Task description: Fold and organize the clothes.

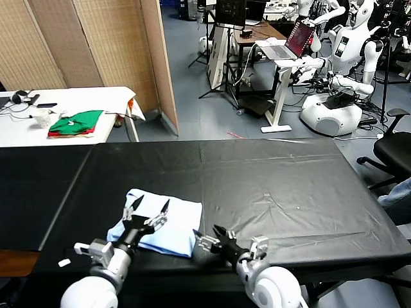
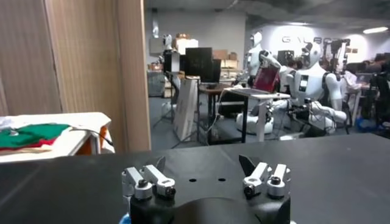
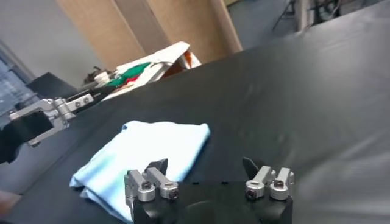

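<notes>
Pale-blue thin cotton T-shirt [image 1: 162, 221] lies folded into a compact rectangle on the black table cover [image 1: 270, 186], directly beneath the released left gripper [image 1: 147, 208]; the right gripper [image 1: 207, 235], also spread, waits just beside it. Folding looks essentially finished.

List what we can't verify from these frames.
- T-shirt: near edge hidden behind the left gripper in the head view; only a sliver shows at the lower edge of the left wrist view.
- Lettering on the shirt: not legible in any view.
- Right gripper, head view: fingers foreshortened against the black table.
</notes>
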Action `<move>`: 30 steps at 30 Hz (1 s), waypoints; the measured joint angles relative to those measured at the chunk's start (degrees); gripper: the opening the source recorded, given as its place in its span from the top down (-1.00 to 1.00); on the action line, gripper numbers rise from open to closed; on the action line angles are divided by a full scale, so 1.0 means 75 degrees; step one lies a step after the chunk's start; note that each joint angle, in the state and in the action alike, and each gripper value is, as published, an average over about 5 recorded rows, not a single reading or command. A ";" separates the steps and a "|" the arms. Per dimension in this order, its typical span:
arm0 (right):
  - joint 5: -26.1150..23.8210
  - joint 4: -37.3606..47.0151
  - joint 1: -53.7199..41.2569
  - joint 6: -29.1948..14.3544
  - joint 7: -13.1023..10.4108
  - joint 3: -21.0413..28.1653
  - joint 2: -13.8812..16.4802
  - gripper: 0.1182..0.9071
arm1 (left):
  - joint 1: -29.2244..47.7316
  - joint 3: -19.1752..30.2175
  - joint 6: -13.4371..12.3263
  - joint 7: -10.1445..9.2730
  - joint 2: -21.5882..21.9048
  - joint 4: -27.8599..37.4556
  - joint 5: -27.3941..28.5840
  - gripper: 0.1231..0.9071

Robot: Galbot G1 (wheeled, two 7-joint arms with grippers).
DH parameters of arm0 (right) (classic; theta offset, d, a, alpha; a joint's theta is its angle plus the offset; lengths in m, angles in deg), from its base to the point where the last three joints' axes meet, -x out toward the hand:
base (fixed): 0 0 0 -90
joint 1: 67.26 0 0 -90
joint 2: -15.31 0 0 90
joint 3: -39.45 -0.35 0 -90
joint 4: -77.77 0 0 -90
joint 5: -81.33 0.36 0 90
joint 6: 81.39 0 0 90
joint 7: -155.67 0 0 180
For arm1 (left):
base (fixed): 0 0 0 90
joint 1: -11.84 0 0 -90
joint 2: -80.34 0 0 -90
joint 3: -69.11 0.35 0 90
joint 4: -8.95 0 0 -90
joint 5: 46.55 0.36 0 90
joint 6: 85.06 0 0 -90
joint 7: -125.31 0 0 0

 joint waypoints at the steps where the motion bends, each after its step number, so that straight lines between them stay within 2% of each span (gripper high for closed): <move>1: 0.0002 0.0102 -0.0066 -0.0003 0.0001 0.0079 -0.0044 -1.00 | -0.0034 -0.0069 -0.0012 -0.0003 0.0010 -0.0017 0.0015 -1.00; 5: 0.0001 0.0430 -0.0254 -0.0014 0.0029 0.0342 -0.0192 -0.82 | -0.0146 -0.0320 -0.0054 -0.0005 0.0035 -0.0067 0.0054 -1.00; 11: -0.0019 0.0690 -0.0429 -0.0015 0.0044 0.0541 -0.0300 -0.30 | -0.0205 -0.0520 -0.0085 -0.0005 -0.0015 -0.0104 0.0175 -1.00; 14: -0.0039 0.0687 -0.0448 0.0032 0.0032 0.0536 -0.0301 0.09 | -0.0223 -0.0574 -0.0117 -0.0005 -0.0060 -0.0129 0.0247 -1.00; 16: -0.0073 0.0635 -0.0441 0.0118 0.0014 0.0488 -0.0267 0.45 | -0.0230 -0.0599 -0.0149 -0.0004 -0.0092 -0.0137 0.0292 -1.00; 19: -0.0139 0.0479 -0.0442 0.0451 -0.0085 0.0322 -0.0185 0.85 | -0.0236 -0.0626 -0.0202 -0.0002 -0.0147 -0.0134 0.0360 -1.00; 20: -0.0158 0.0410 -0.0448 0.0611 -0.0135 0.0234 -0.0154 0.90 | -0.0238 -0.0636 -0.0219 -0.0001 -0.0169 -0.0130 0.0381 -1.00; 24: -0.0249 0.0113 -0.0439 0.1152 -0.0268 -0.0315 0.0026 0.93 | -0.0254 -0.0664 -0.0293 0.0001 -0.0247 -0.0090 0.0452 -1.00; 30: -0.0381 -0.0227 -0.0267 0.1227 -0.0202 -0.1196 0.0454 0.90 | -0.0210 -0.0627 -0.0398 -0.0020 -0.0286 0.0029 0.0495 -1.00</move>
